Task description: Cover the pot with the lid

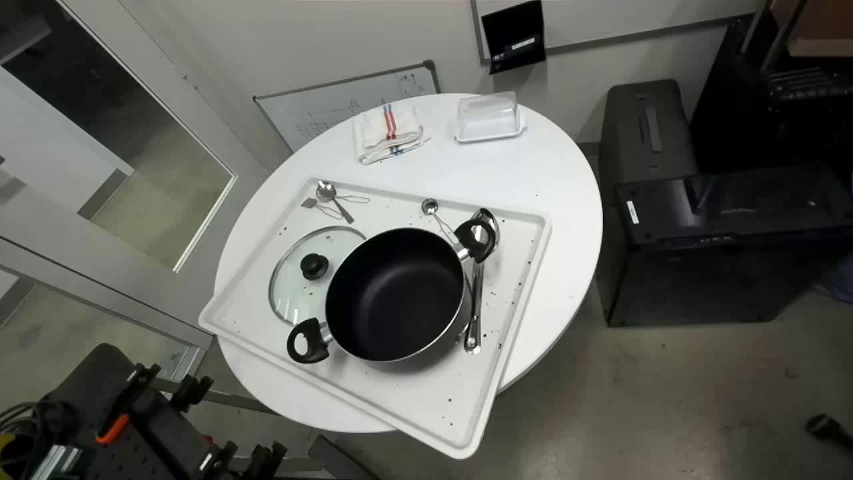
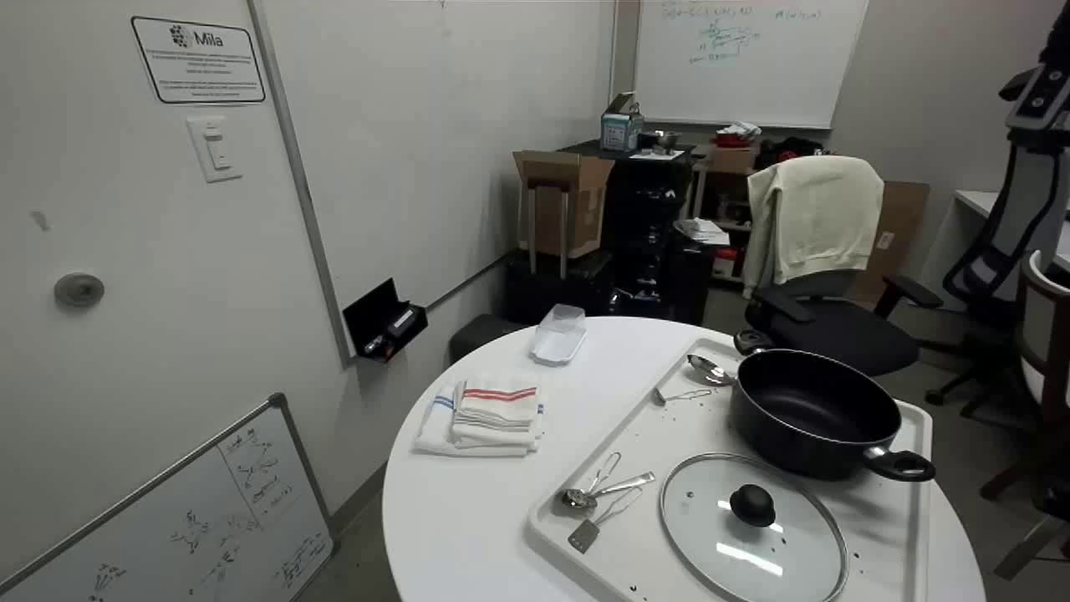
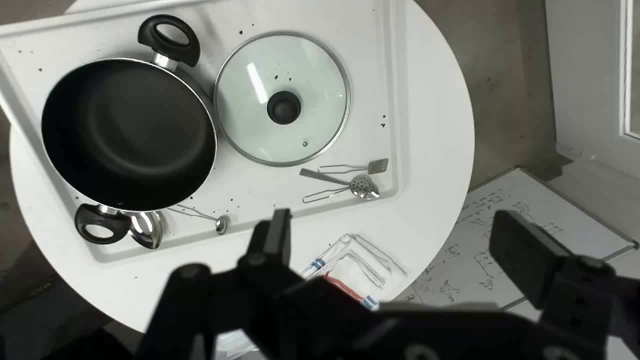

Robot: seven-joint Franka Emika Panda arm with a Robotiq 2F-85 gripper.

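From the left in the wrist view, see the uncovered pot point(image 3: 130, 135) on the white tray point(image 3: 255, 195), then the glass lid point(image 3: 283, 101) lying flat just beside it, then metal utensils point(image 3: 361, 186), and lower down the gripper point(image 3: 391, 230) with jaws wide apart.

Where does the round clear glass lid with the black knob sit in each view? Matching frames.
In an exterior view: the round clear glass lid, left of centre, partly hidden by the wide round black pot.
In an exterior view: the lid, low, right of centre, nearer the camera than the pot.
Wrist view: the lid, upper middle, right of the pot.
Shared landmark: the pot, uncovered in all three.
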